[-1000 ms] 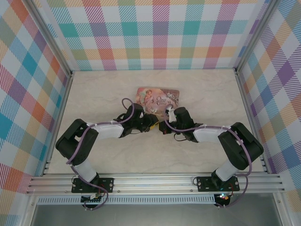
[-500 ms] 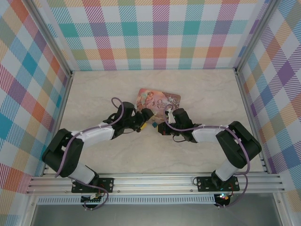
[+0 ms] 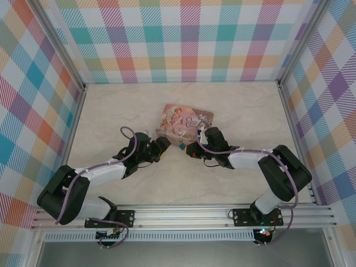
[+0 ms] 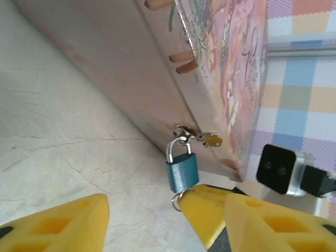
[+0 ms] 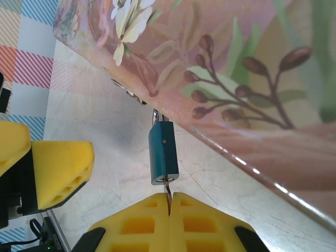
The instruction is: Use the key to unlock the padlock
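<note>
Nearest the arms, the right jaws are pressed together on the key (image 5: pixel 168 190), whose blade is already seated in the keyhole at the bottom of the blue padlock (image 5: pixel 163 152). The left jaws stand spread just beside the padlock, holding nothing. Beyond, the silvery shackle (image 4: pixel 177 147) is closed through the hasp (image 4: pixel 193 134) on the side of the pink illustrated tin (image 5: pixel 252 79), which lies on the desk (image 4: pixel 58 131). Insertion looks done. Turning the key and springing the shackle remain, probably with the left jaws steadying the lock body.
</note>
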Robot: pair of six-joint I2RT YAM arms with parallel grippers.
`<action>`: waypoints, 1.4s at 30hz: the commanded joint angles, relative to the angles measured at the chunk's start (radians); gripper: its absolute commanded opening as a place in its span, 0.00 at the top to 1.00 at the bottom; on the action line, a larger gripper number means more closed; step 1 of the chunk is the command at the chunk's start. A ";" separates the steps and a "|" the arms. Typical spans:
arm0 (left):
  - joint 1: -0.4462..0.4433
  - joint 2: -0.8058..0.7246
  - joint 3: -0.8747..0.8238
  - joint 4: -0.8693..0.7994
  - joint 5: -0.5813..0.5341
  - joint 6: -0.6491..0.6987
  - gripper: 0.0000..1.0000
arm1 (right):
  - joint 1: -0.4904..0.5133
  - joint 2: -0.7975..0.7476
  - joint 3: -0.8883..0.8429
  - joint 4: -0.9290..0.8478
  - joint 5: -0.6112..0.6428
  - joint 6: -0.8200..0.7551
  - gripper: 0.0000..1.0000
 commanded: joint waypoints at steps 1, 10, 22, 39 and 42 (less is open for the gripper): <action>-0.027 0.056 -0.022 0.193 -0.004 -0.093 0.46 | 0.014 -0.023 0.027 0.060 -0.021 0.030 1.00; -0.085 0.227 0.002 0.388 -0.023 -0.190 0.55 | 0.030 -0.025 0.039 0.041 -0.012 0.040 1.00; -0.102 0.325 0.022 0.483 -0.011 -0.249 0.62 | 0.032 -0.017 0.044 0.043 -0.014 0.040 1.00; -0.124 0.416 0.030 0.588 -0.028 -0.352 0.74 | 0.033 -0.006 0.045 0.043 -0.021 0.052 1.00; -0.127 0.418 0.024 0.590 -0.041 -0.356 0.80 | 0.033 -0.005 0.044 0.043 -0.018 0.055 1.00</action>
